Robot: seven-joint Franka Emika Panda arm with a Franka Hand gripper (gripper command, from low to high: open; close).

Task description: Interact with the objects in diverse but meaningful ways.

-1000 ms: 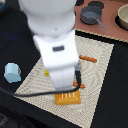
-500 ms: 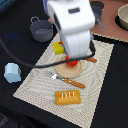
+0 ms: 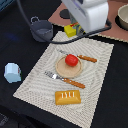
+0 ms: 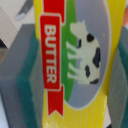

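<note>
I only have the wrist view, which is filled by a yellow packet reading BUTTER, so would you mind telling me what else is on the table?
Observer: In the exterior view a red tomato sits on a tan round plate, in the middle of a woven placemat.
Operator: Thank you. Is there any cutlery near it?
Observer: Yes, an orange-handled fork and knife lie on either side of the plate.
Operator: Anything off the mat?
Observer: A light-blue cup stands on the dark table off the mat's edge, toward the exterior view's left.
</note>
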